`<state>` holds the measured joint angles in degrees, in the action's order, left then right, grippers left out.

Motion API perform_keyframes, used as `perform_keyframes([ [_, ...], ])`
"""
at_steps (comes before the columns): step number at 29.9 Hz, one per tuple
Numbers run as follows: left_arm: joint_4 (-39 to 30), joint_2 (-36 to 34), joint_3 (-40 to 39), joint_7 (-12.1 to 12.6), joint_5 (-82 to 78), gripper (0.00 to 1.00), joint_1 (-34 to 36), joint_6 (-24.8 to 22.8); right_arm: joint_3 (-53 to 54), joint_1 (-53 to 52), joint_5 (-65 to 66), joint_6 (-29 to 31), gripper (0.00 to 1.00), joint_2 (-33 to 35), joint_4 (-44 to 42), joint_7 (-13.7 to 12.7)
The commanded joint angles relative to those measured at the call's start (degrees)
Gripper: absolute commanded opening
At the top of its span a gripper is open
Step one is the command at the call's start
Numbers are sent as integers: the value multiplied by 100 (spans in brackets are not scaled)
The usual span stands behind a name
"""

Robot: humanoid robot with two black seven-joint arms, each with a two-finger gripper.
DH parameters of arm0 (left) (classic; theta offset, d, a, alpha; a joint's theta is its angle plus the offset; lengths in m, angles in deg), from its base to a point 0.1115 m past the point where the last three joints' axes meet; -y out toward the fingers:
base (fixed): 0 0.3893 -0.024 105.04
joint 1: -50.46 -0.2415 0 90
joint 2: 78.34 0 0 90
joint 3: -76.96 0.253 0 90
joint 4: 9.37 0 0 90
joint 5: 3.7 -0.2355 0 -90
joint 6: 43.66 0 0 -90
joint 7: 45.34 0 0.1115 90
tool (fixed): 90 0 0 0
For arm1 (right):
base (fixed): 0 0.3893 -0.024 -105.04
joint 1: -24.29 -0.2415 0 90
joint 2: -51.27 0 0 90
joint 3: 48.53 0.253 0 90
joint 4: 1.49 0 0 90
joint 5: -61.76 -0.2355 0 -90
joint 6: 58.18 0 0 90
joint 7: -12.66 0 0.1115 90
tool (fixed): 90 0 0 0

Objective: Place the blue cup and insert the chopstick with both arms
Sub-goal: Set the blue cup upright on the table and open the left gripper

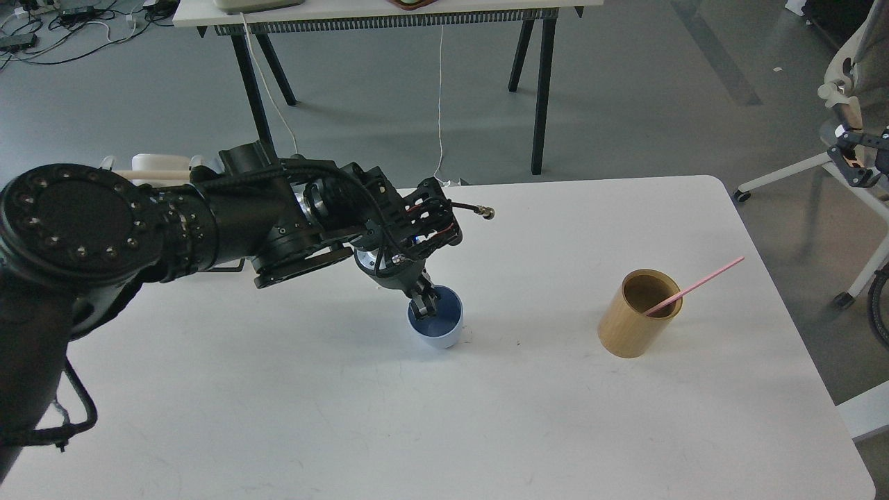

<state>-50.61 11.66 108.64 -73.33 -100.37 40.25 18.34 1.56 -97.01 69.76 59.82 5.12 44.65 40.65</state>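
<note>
The pale-blue cup (439, 328) stands upright near the middle of the white table (444, 417), its dark blue inside facing up. My left gripper (424, 302) comes down from the left and is shut on the cup's far-left rim, one finger inside and one outside. The pink chopstick (696, 285) leans in the tan wooden holder (635, 323) at the right, its upper end pointing up and right. My right gripper is just in view at the upper right edge.
A black wire rack (222, 264) with a pale wooden rod sits at the table's far left, mostly behind my left arm. A desk's legs stand beyond the table. An office chair base is at the right edge.
</note>
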Motion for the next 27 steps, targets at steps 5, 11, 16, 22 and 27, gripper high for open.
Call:
perform_keyframes([
  [5,2,0,-21,-1,17,12,-174,0,-8,1,0,0,100,-44,1,0],
  [11,11,0,-74,-1,34,19,-157,0,1,-8,0,0,100,-35,9,0],
  [16,11,0,-215,-1,34,20,-139,0,1,1,0,0,100,-35,1,0],
  [22,11,0,-557,-1,43,35,-139,0,1,1,0,0,100,-35,1,0],
  [27,2,0,-970,-1,52,62,-165,0,9,-8,0,0,100,-35,9,0],
])
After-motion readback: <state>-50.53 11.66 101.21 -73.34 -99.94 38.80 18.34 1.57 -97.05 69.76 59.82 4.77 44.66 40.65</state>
